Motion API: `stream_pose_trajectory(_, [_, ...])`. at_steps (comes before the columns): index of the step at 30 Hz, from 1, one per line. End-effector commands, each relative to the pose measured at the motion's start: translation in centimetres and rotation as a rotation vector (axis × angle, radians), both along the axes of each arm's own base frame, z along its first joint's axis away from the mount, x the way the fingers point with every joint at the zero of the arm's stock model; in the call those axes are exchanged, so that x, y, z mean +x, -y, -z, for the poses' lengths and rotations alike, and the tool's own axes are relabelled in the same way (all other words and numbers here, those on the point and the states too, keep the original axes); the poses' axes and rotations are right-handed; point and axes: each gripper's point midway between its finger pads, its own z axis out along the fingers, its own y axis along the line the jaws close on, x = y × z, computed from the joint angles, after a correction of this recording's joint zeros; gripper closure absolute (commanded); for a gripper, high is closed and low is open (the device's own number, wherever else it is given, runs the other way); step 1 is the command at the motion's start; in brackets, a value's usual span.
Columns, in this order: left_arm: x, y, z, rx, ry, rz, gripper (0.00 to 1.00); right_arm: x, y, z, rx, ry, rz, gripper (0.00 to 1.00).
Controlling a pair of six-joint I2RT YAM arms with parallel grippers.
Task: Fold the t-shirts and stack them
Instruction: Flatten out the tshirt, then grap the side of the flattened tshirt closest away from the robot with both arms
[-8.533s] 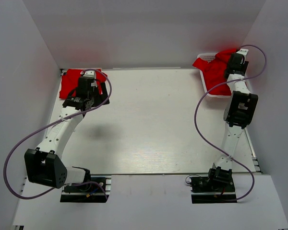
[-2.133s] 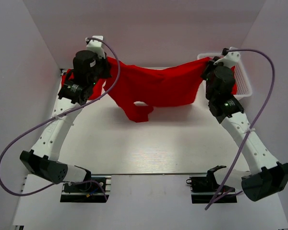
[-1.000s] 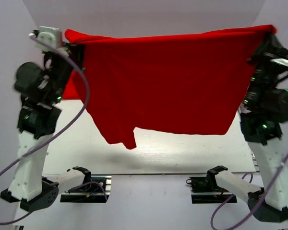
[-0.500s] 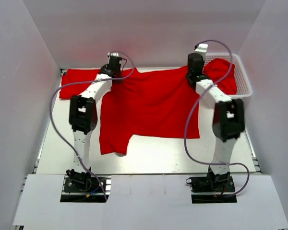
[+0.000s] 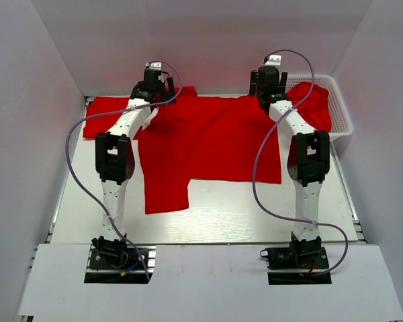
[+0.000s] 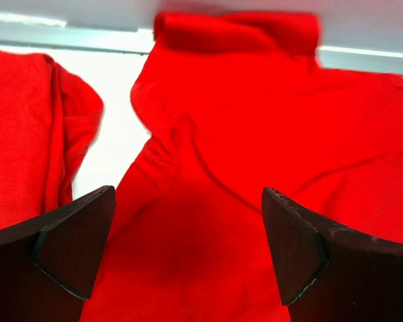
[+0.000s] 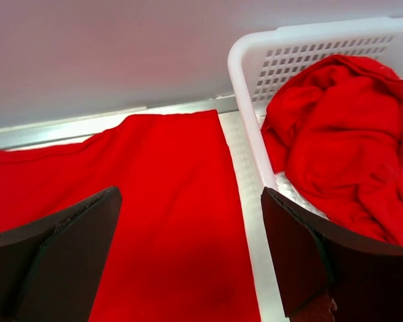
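1. The spread t-shirt (image 5: 208,137) lies flat on the desk (image 5: 208,221), one edge just beside the white mesh basket (image 7: 245,100). A crumpled t-shirt (image 7: 342,134) sits inside that basket, and a folded t-shirt (image 6: 20,154) lies on the side farthest from it.

2. Risk: the sleeve (image 6: 235,30) at the corner away from the basket is rolled up on itself. Folding over it would probably trap a lump and leave a crooked stack.

3. Risk: the folded t-shirt is separated from the spread one only by a thin strip of desk. All the cloth is the same red, so a grasp placed too far from the basket could catch the finished piece and drag it open.

4. Risk: a low or wide sweep on the basket side could knock the basket's wall or snag the crumpled t-shirt.

5. Risk: soft cloth may slide when pulled from one corner, skewing the hem.

6. The left hand (image 6: 188,201) is spread wide over the corner away from the basket, with nothing between its fingers (image 6: 74,248). I cannot tell whether they touch the cloth.

7. The right hand (image 7: 188,201) is also spread wide and holds nothing. It is above the shirt's edge just beside the basket, not touching it.
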Motion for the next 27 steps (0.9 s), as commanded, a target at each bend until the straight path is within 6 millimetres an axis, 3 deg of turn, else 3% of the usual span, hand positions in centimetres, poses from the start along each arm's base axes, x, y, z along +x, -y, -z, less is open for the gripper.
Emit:
stream_pose_trajectory(1, [-1.1, 0.9, -8.9, -0.033, 0.132, 0.056, 0.0, -1.9, 0.2, -7.5, 0.019, 0.105, -0.026, 0.1])
stream_pose_trajectory(3, [-2.6, 0.8, -8.7, -0.009, 0.089, 0.061, 0.0, -3.0, 0.0, -8.5, 0.046, 0.108, -0.041, 0.1])
stream_pose_trajectory(4, [-3.8, 1.1, -10.2, -0.011, 0.099, 0.07, 0.0, -4.4, -0.1, -7.6, 0.048, 0.06, -0.049, 0.1])
stream_pose_trajectory(5, [-4.6, 0.9, -10.6, -0.009, 0.089, 0.07, 0.0, -5.1, -0.2, -8.8, 0.081, 0.072, -0.061, 0.1])
stream_pose_trajectory(7, [-7.2, 0.4, -9.0, -0.025, 0.002, 0.046, 0.0, -6.8, -0.3, -7.2, 0.117, 0.014, -0.054, 0.1])
stream_pose_trajectory(8, [-9.3, -0.3, -9.0, -0.025, -0.026, 0.028, 0.0, -8.2, -0.3, -8.2, 0.138, 0.019, -0.066, 0.1])
stream_pose_trajectory(9, [-10.7, -0.6, -8.6, -0.038, -0.055, 0.014, 0.0, -9.0, -0.2, -7.7, 0.144, -0.004, -0.063, 0.1])
stream_pose_trajectory(10, [-12.3, -0.8, -7.9, -0.065, -0.095, -0.015, 0.0, -10.7, -0.1, -6.0, 0.176, -0.052, -0.051, 0.1])
stream_pose_trajectory(11, [-13.8, -0.8, -7.3, -0.089, -0.126, -0.023, 0.0, -11.7, -0.4, -6.6, 0.204, -0.049, -0.071, 0.1])
stream_pose_trajectory(12, [-16.2, -1.0, -4.5, -0.098, -0.21, -0.03, 0.0, -12.4, -0.6, -6.0, 0.219, -0.067, -0.075, 0.1])
stream_pose_trajectory(13, [-18.1, -1.1, -5.3, -0.122, -0.214, -0.026, 0.0, -14.1, -0.8, -4.0, 0.254, -0.115, -0.069, 0.1])
stream_pose_trajectory(14, [-20.6, -0.9, -2.8, -0.131, -0.294, -0.035, 0.0, -15.1, -1.9, -4.3, 0.297, -0.128, -0.129, 0.1])
stream_pose_trajectory(16, [-24.1, -1.2, -1.9, -0.142, -0.357, -0.045, 0.0, -17.3, -2.4, -1.9, 0.346, -0.19, -0.142, 0.1])
stream_pose_trajectory(17, [-26.7, -1.8, 1.1, -0.135, -0.446, -0.078, 0.0, -18.5, -3.5, -3.0, 0.386, -0.18, -0.2, 0.1])
stream_pose_trajectory(18, [-28.4, -1.5, 2.3, -0.137, -0.489, -0.057, 0.0, -20.2, -4.5, -0.5, 0.421, -0.254, -0.243, 0.1])
stream_pose_trajectory(19, [-31.8, -1.2, 4.7, -0.145, -0.593, -0.039, 0.0, -20.9, -5.4, -0.2, 0.453, -0.266, -0.276, 0.1])
stream_pose_trajectory(20, [-33.5, -1.5, 5.7, -0.144, -0.648, -0.052, 0.0, -21.6, -5.9, 0.2, 0.471, -0.282, -0.293, 0.1])
stream_pose_trajectory(21, [-35.2, -1.5, 6.5, -0.139, -0.699, -0.051, 0.0, -23.5, -6.2, 1.6, 0.478, -0.32, -0.303, 0.1])
stream_pose_trajectory(22, [-37.9, -1.8, 7.8, -0.121, -0.785, -0.057, 0.0, -24.6, -7.4, 2.2, 0.504, -0.354, -0.354, 0.1])
stream_pose_trajectory(23, [-39.0, -2.0, 8.0, -0.126, -0.814, -0.085, 0.0, -25.2, -7.7, 2.2, 0.52, -0.353, -0.36, 0.1])
stream_pose_trajectory(24, [-39.8, -2.0, 7.7, -0.128, -0.814, -0.084, 0.0, -26.8, -7.8, 4.3, 0.518, -0.404, -0.358, 0.1])
stream_pose_trajectory(27, [-42.1, -1.9, 7.5, -0.163, -0.844, -0.098, 0.0, -28.4, -7.9, 6.0, 0.507, -0.462, -0.347, 0.1])
